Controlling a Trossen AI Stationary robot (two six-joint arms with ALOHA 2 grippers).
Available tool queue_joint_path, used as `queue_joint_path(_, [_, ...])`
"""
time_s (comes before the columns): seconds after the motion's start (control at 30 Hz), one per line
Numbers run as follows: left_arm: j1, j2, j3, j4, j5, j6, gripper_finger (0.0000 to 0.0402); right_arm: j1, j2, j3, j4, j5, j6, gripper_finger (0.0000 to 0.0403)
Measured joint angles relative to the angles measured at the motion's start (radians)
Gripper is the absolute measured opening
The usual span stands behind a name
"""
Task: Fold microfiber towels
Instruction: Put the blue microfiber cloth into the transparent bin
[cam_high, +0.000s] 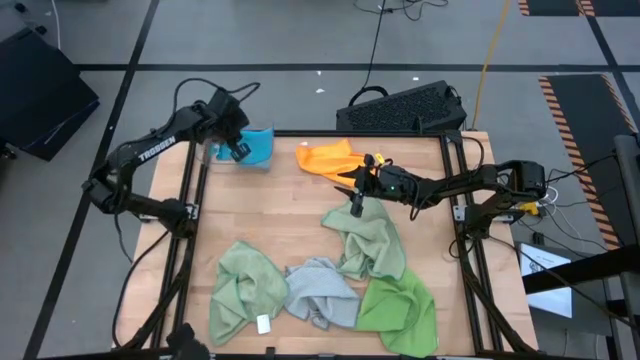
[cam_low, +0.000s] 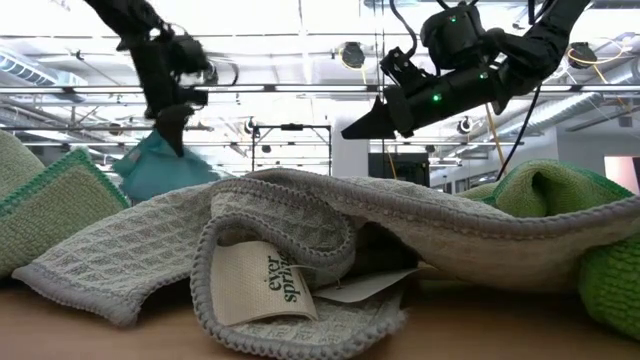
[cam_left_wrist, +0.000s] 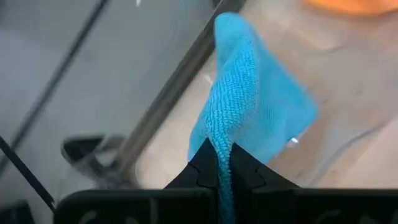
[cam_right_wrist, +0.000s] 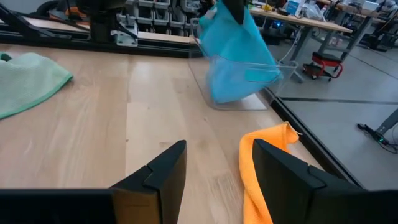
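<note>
two sage towels (cam_high: 245, 285), one orange (cam_high: 328, 157)

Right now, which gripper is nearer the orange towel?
Right. The right gripper hangs open just beside the orange towel; the left gripper is across the table's far edge, shut on the blue towel.

Six small soft microfiber towels show on the wooden table: one bright blue cloth (cam_high: 258, 146) at 11 o'clock, one orange cloth (cam_high: 326, 157) at 12, two pale sage green cloths (cam_high: 247, 285) (cam_high: 368, 243), one light grey cloth (cam_high: 322, 292) and one bright green cloth (cam_high: 402, 310) at 5.
</note>
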Motion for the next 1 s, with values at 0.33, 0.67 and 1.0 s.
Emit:
queue_joint_path(0.33, [0.002,0.076,0.004,-0.014,0.160,-0.018,0.0012,-0.001,0.000,0.000,-0.010,-0.034,-0.008,0.0176])
queue_joint_path(0.67, [-0.007,0.001,0.042,-0.011,0.170,-0.015,0.0016,-0.021,0.000,0.000,-0.008,-0.026,-0.003,0.0176])
queue_joint_path(1.0, [0.100,0.159,0.003,-0.001,0.010,0.085,0.0015,-0.021,0.000,0.000,-0.008,-0.026,-0.001,0.0176])
